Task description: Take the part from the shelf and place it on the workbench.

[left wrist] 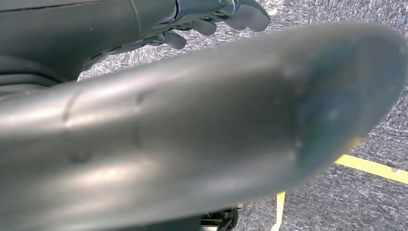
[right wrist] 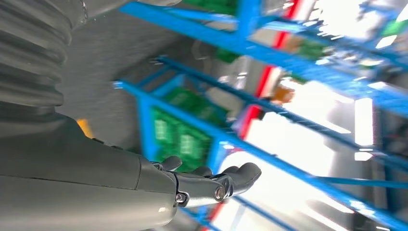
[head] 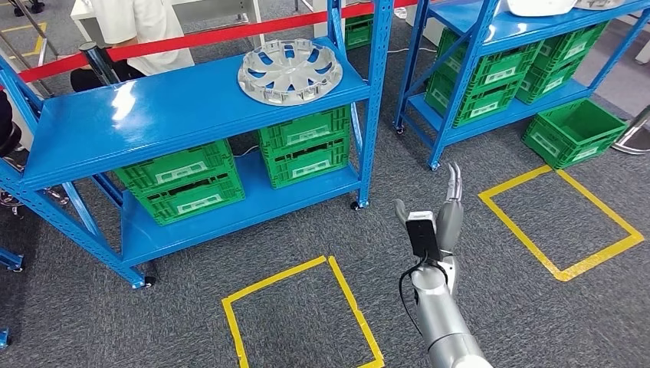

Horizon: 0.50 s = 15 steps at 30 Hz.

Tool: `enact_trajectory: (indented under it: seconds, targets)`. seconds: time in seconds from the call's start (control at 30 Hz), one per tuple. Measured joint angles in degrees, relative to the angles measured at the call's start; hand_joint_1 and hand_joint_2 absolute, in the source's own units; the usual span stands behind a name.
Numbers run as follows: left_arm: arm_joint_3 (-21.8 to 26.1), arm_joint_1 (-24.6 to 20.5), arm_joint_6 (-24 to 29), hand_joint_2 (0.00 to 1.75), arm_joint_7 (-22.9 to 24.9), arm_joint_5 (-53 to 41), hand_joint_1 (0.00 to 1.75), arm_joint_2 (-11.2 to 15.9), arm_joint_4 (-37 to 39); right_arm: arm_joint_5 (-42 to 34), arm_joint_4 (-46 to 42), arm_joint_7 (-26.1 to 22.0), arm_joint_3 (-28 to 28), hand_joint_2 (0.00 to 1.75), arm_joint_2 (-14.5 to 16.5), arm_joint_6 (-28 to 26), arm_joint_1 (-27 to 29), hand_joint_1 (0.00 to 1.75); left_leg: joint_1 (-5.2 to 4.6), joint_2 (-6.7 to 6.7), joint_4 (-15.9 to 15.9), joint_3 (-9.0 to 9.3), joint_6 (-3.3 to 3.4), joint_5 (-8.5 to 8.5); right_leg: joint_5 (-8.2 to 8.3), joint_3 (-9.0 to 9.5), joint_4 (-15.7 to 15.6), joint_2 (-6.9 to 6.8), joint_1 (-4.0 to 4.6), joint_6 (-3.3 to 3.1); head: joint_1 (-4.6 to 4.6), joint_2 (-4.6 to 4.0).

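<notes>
My right robot hand (head: 448,211) is raised over the carpet, fingers spread, holding nothing. Well beyond it and to its left, the part (head: 290,71) lies untouched on the shelf (head: 153,115). Everything remains.

Crates: green crates (head: 185,181) are sitting on the lower level (stacked in pairs).
Floor: yellow tape squares (head: 303,316) are lying on grey carpet (head: 490,268).
Barrier: red tape (head: 199,40) is stretching behind.
Person: white sleeve (head: 142,27) is showing beyond it.
</notes>
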Motion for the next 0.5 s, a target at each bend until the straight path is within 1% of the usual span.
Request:
enact_trajectory:
  seconds: [0.07, 0.3, 0.5]
  targets:
    - [0.0, 0.0, -0.05, 0.0, -0.03, 0.02, 0.0, 0.04, 0.0, 1.2, -3.34, 0.3, 1.49, 0.0, 0.41, 0.19, 0.41, 0.0, 0.0, 0.0, 0.0, 0.01, 0.0, 0.0, 0.0, 0.0, 0.0, 0.0, 0.0, 0.0, 0.0, 0.0]
    - [0.0, -0.04, -0.09, 0.0, -0.08, 0.03, 0.0, 0.19, 0.0, 4.67, -10.42, 0.44, 5.09, 0.0, 0.79, 0.49, 1.6, 0.0, 0.0, 0.0, 0.01, -0.02, 0.01, 0.0, 0.02, 0.01, 0.0, 0.0, -0.02, 0.03, 0.0, 0.0]
    - [0.37, 0.01, -0.05, 0.0, -0.5, 0.74, 0.0, 0.19, 0.0, 7.7, -14.86, -1.67, 8.57, 0.0, 1.02, 1.45, 1.97, 0.0, 0.0, 0.0, 0.02, -0.02, 0.02, 0.0, 0.03, 0.01, 0.0, 0.0, -0.03, 0.05, 0.0, 0.0]
